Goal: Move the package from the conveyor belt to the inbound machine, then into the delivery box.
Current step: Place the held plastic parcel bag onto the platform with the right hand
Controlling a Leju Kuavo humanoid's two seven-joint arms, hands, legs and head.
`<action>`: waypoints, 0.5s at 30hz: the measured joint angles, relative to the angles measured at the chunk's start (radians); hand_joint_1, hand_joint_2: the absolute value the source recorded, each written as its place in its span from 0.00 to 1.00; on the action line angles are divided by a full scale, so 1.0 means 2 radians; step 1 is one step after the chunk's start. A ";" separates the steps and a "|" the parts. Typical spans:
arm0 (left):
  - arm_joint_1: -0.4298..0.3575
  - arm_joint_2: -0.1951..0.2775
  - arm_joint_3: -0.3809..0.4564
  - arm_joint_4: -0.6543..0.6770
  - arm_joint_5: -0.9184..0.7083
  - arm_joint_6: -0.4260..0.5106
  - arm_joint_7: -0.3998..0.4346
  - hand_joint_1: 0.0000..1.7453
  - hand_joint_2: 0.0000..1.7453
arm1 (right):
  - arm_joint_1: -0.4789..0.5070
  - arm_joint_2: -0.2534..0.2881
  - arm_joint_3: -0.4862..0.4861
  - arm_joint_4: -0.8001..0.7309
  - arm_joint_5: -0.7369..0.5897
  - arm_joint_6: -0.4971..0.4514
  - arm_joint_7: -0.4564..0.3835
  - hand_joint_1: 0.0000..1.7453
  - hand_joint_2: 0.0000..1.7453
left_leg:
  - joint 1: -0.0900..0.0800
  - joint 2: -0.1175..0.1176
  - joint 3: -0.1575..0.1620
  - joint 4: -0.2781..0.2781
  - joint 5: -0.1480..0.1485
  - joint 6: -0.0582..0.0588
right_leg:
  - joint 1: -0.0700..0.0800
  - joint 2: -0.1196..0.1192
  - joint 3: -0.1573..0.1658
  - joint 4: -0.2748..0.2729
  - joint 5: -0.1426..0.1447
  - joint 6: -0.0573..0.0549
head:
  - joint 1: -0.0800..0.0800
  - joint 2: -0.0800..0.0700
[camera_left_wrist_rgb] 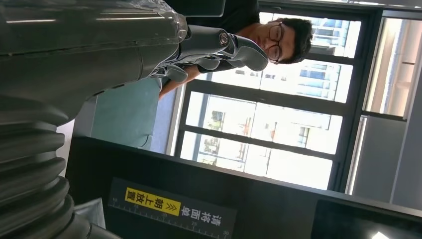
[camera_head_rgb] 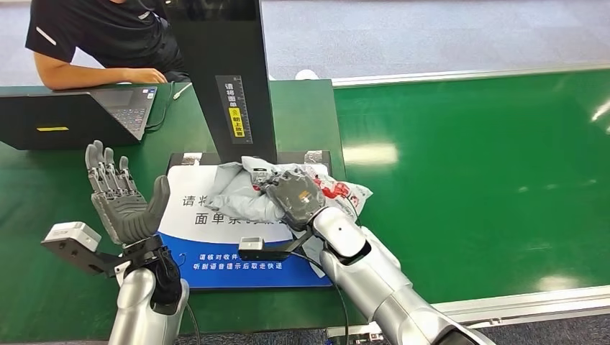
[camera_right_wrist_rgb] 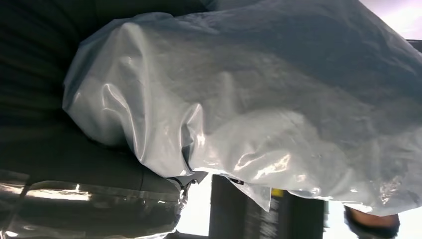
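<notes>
- The package [camera_head_rgb: 248, 188], a crumpled grey plastic mailer with a red-and-white printed patch, lies on the blue-and-white printed mat [camera_head_rgb: 216, 244] of the inbound machine, at the foot of its black upright column [camera_head_rgb: 226, 72].
- The right hand [camera_head_rgb: 293, 198] lies on top of the package with its fingers curled down into the plastic; from up close the wrist view shows the glossy grey bag [camera_right_wrist_rgb: 259, 104] pressed against the hand.
- The left hand [camera_head_rgb: 119, 194] is raised beside the mat, palm turned inward, fingers spread and straight, holding nothing.
- The column carries a narrow label with a yellow patch [camera_head_rgb: 235, 118].
- To the right of the machine runs the green conveyor belt [camera_head_rgb: 475, 180].
- Behind, on the green table [camera_head_rgb: 43, 215], a black laptop [camera_head_rgb: 79, 115] stands open, and a person in a dark shirt [camera_head_rgb: 101, 36] rests a forearm beside it.
</notes>
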 joint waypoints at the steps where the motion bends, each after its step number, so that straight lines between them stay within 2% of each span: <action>1: -0.002 0.000 -0.001 0.004 0.002 0.000 -0.001 0.00 1.00 | -0.003 0.003 0.008 0.005 0.002 -0.005 -0.003 1.00 1.00 | 0.000 0.000 0.000 0.000 0.000 0.000 | 0.000 0.000 0.000 0.000 0.000 0.000 | 0.000 0.000; 12: -0.020 0.000 -0.005 0.030 0.039 0.007 -0.014 0.00 1.00 | -0.024 0.019 0.065 0.041 -0.029 -0.057 -0.057 1.00 1.00 | 0.000 0.000 0.000 0.000 0.000 0.000 | 0.000 0.000 0.000 0.000 0.000 0.000 | 0.000 0.000; 13: -0.021 0.000 -0.005 0.032 0.043 0.007 -0.014 0.00 1.00 | -0.026 0.019 0.070 0.045 -0.033 -0.060 -0.061 0.96 1.00 | 0.000 0.000 0.000 0.000 0.000 0.000 | 0.000 0.000 0.000 0.000 0.000 0.000 | 0.000 0.000; 15: -0.023 0.000 -0.005 0.035 0.049 0.007 -0.014 0.00 1.00 | -0.028 0.019 0.079 0.055 -0.037 -0.062 -0.063 0.48 1.00 | 0.000 0.000 0.000 0.000 0.000 0.000 | 0.000 0.000 0.000 0.000 0.000 0.000 | 0.000 0.000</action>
